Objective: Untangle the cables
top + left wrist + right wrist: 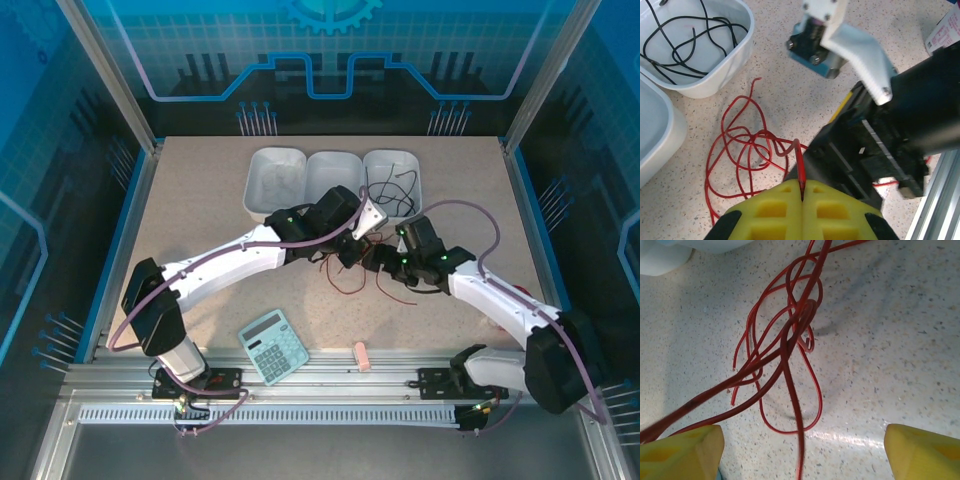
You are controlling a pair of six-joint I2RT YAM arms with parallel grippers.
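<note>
A tangle of red cable (pixel 795 330) lies on the speckled table between the two arms, and its loops also trail across the table (pixel 345 278). My left gripper (pixel 802 192) is shut on one red strand (pixel 799 160), which rises from the tangle (pixel 740 150) into its yellow pads. My right gripper (pixel 802 455) hangs open just above the red knot. Its yellow fingertips (pixel 680 450) are wide apart, and one strand runs between them untouched. Black cables (pixel 690 35) lie coiled in a white bin (pixel 735 55). From above, the left gripper (pixel 352 250) and right gripper (pixel 380 260) nearly meet.
Three white bins stand in a row at the back: left (pixel 262 195), middle (pixel 333 160) and right (pixel 418 180), the right one holding black cables. A teal calculator (pixel 273 345) and a small pink block (pixel 363 356) lie near the front rail. The right arm's black body (pixel 880 145) looms close to my left fingers.
</note>
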